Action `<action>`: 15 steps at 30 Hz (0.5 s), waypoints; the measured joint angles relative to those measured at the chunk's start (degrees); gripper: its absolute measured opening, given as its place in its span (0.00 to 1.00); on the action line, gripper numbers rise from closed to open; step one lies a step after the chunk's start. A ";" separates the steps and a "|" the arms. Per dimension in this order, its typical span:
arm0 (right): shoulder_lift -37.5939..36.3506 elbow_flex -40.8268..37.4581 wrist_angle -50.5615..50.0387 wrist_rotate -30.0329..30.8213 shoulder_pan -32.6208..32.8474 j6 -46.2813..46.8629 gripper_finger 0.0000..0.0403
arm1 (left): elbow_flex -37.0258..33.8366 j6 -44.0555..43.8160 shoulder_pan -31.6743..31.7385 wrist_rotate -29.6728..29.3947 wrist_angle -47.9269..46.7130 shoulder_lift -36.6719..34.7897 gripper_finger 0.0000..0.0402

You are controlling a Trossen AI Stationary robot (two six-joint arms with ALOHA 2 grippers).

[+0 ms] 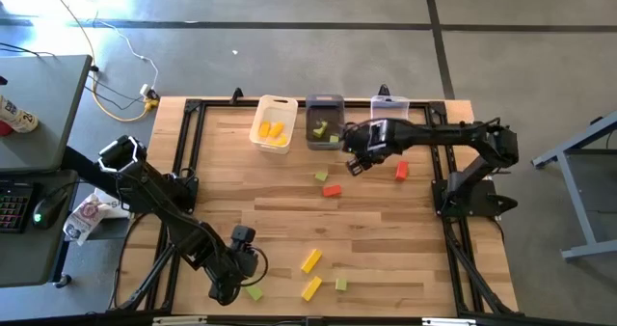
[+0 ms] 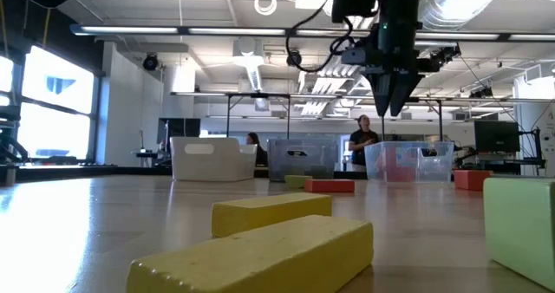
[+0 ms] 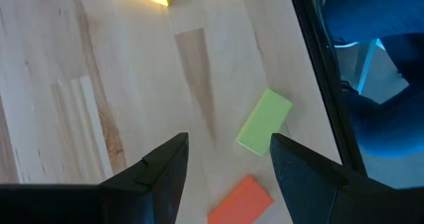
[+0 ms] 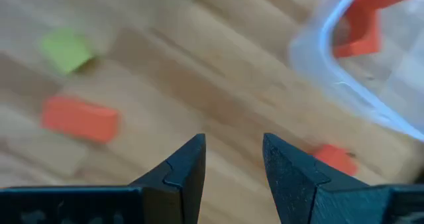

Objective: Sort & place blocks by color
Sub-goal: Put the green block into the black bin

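The yellow blocks [image 2: 260, 241] are lying nearest the low camera by the tabletop's near edge, awaiting sorting, while the right gripper [image 1: 359, 162] is hovering empty and parted near the clear bin [image 1: 389, 107], whose red block its wrist view is showing, and the left gripper [image 3: 228, 164] is gaping over a green block [image 3: 264, 121].

The left arm reaches low along the near left part of the bench, and the left gripper [image 1: 234, 289] points down with its fingers [image 3: 165, 177] spread apart and nothing between them. The right arm stretches across the far side; the right gripper [image 1: 355, 162] hangs above the bench, fingers [image 4: 185, 168] partly apart, empty.
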 joint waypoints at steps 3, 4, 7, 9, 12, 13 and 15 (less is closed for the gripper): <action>0.00 0.00 3.18 0.09 3.61 1.63 0.34 | 0.00 1.92 -0.84 0.00 1.72 -0.02 0.50; 0.00 0.00 4.46 0.09 4.69 2.11 0.34 | 0.00 2.57 -1.11 0.00 2.43 -0.02 0.50; 0.00 0.00 7.76 0.15 7.59 3.26 0.34 | 0.00 5.08 -1.81 -0.01 4.37 -0.02 0.50; 0.00 0.00 9.68 0.20 9.19 3.39 0.34 | 0.00 6.55 -2.18 -0.32 5.34 -0.01 0.50; 0.00 0.00 12.07 0.32 11.06 3.94 0.34 | 0.00 7.87 -2.58 -1.19 5.65 0.13 0.50; 0.00 0.00 12.72 0.57 11.61 4.22 0.34 | 0.00 7.89 -2.64 -1.21 5.73 0.46 0.50; 0.00 0.00 13.48 1.43 12.52 4.63 0.34 | 0.00 7.90 -2.66 -1.13 5.72 1.56 0.50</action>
